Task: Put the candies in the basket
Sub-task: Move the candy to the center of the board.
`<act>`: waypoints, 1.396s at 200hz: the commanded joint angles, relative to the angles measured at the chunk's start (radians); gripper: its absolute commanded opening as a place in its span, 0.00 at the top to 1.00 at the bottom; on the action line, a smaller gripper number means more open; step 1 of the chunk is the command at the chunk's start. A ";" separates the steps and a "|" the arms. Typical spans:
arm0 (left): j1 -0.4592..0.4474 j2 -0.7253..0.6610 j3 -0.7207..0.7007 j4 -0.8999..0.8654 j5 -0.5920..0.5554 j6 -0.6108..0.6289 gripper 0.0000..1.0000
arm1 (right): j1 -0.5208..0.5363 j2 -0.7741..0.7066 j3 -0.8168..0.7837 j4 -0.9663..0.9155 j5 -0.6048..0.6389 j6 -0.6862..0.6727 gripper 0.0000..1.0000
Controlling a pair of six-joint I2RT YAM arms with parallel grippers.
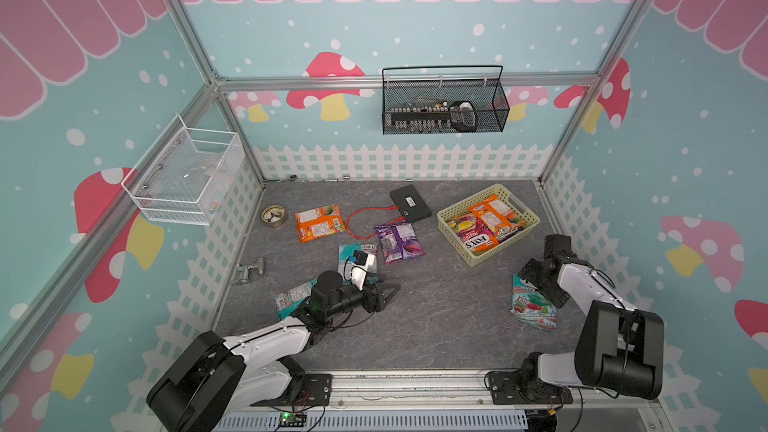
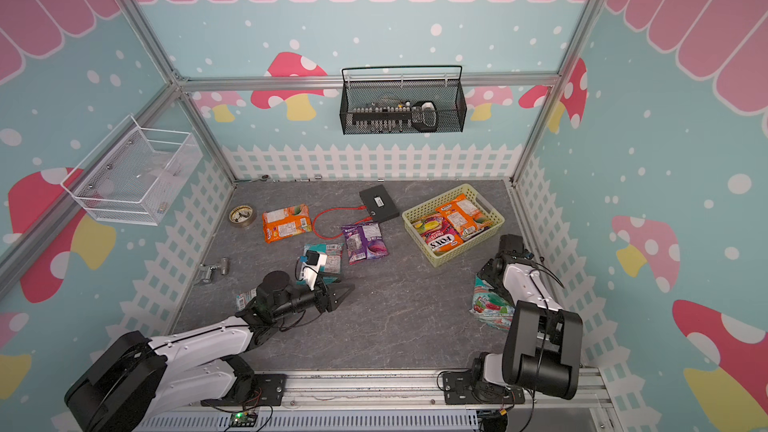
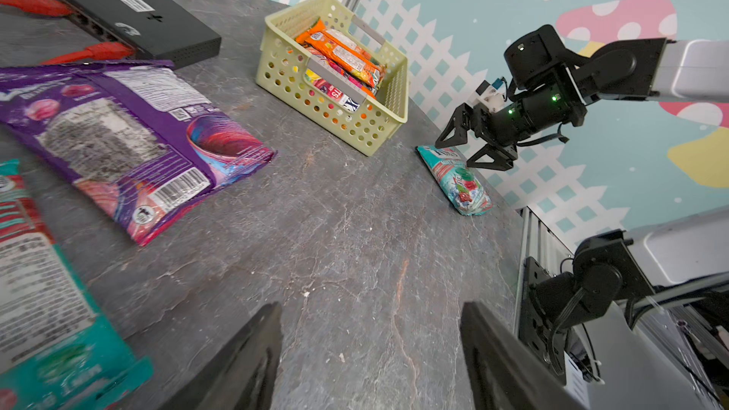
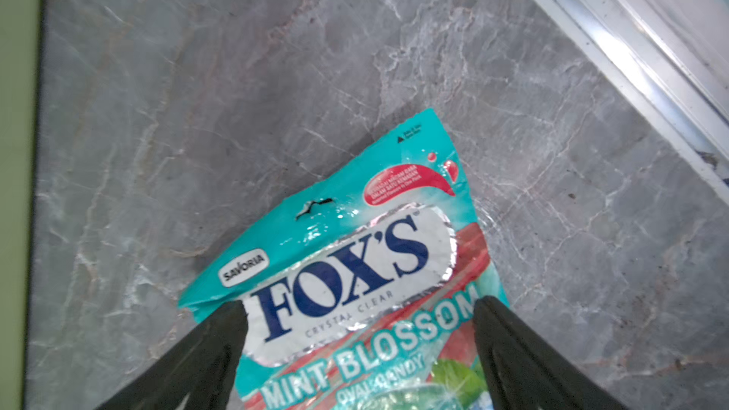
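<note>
Plainly, in both top views the basket [image 1: 507, 245] stands on the far right part of the table [image 1: 436, 326]. A packed orange bag [image 1: 496, 214] and a FOX'S fruit bag [image 1: 478, 238] lie inside it. Loose on the table are, among others, a second orange bag [image 1: 318, 222], a purple bag [image 1: 398, 241] and the mint bag [image 1: 534, 307]. The mint bag is near the basket's robot-facing side but apart from it. The right tool [image 1: 538, 284] hangs over the end of the mint bag that faces the basket. The left tool [image 1: 390, 290] is over bare table and well apart from that bag, so the right arm is much the nearer.

In the left wrist view, the left tool [image 3: 371, 309] is spread and empty, with only table between its fingers and the purple bag [image 3: 118, 140] off to one side. Across the table the right tool [image 3: 457, 151] tilts down at the mint bag [image 3: 459, 185] with its jaws parted. Whether a fingertip touches the wrapper I cannot tell. The bag's long axis runs from the basket [image 3: 315, 112] end toward the robot's base rail.

In the right wrist view, the mint bag [image 4: 355, 254] lies lengthwise along the right tool [image 4: 357, 303]. The fingers [image 4: 213, 341] sit near its two long edges at the FOX'S logo, released and gripping nothing. The sealed end reaches ahead of the tips. A pale green strip [image 4: 15, 151] at the frame's edge is probably the basket wall. As I judge it, closing across the bag's short width would take it, and the carry to the basket is short.
</note>
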 commanded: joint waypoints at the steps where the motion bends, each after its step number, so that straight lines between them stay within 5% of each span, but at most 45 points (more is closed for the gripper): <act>1: -0.032 0.042 0.039 0.016 0.038 0.017 0.29 | -0.010 0.000 -0.026 0.039 -0.069 -0.052 0.03; 65: -0.122 0.172 0.111 0.026 0.051 0.010 0.39 | 0.004 -0.019 -0.122 0.067 -0.218 -0.068 0.01; 159: -0.200 0.384 0.195 0.112 -0.002 -0.197 0.55 | 0.350 -0.179 -0.205 0.076 -0.441 0.246 0.01; 208: -0.259 0.534 0.313 0.129 -0.013 -0.287 0.56 | 0.344 -0.182 -0.095 -0.091 -0.132 0.172 0.02; 279: -0.303 0.779 0.513 0.185 0.050 -0.362 0.72 | 0.319 -0.153 -0.172 0.023 -0.184 0.049 0.16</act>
